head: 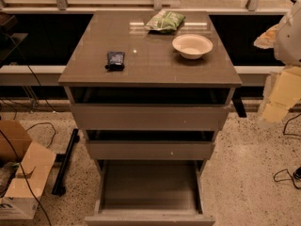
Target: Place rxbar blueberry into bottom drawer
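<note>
Near the left front corner of the cabinet top (150,55) lies the snack bar (115,60), untouched; the bottom drawer (149,187) stands open below. Off the right edge hangs the gripper (280,95), open. Reaching comes first: cross over and grasp the bar.

Rxbar blueberry (115,60) atop cabinet (150,74), bottom drawer (149,187) open, claw (278,98) far right.

Rxbar (115,60) left of bowl (192,45), pincer (281,95) far right
</note>
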Controlling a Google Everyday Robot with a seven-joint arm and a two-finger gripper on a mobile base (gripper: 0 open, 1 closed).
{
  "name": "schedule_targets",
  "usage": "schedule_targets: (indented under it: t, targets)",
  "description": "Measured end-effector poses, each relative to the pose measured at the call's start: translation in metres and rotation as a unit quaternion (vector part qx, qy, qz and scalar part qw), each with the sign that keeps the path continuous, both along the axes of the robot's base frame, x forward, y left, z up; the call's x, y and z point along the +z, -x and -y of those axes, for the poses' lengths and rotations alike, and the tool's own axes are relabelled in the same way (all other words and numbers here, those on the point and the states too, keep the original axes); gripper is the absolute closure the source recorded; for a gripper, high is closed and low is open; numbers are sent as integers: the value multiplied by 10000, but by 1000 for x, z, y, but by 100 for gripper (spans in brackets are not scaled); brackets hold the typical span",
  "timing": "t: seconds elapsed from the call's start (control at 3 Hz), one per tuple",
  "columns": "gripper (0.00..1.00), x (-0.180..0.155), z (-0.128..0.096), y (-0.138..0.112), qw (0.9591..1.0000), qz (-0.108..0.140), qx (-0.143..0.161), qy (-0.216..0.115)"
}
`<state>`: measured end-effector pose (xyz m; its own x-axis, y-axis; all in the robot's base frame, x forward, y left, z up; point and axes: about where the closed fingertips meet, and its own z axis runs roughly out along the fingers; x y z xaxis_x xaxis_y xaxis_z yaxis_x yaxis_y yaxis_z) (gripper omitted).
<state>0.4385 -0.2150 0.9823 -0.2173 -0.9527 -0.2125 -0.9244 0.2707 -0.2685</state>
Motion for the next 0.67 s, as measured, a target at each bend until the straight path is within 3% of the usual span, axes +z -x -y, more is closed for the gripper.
schedule_targets:
  t: [0.33, 0.67]
  targets:
    - [0, 0, 0, 0, 10000, 1, 0, 0]
    - [0, 1, -29, -14, 9996, 233, 65, -148]
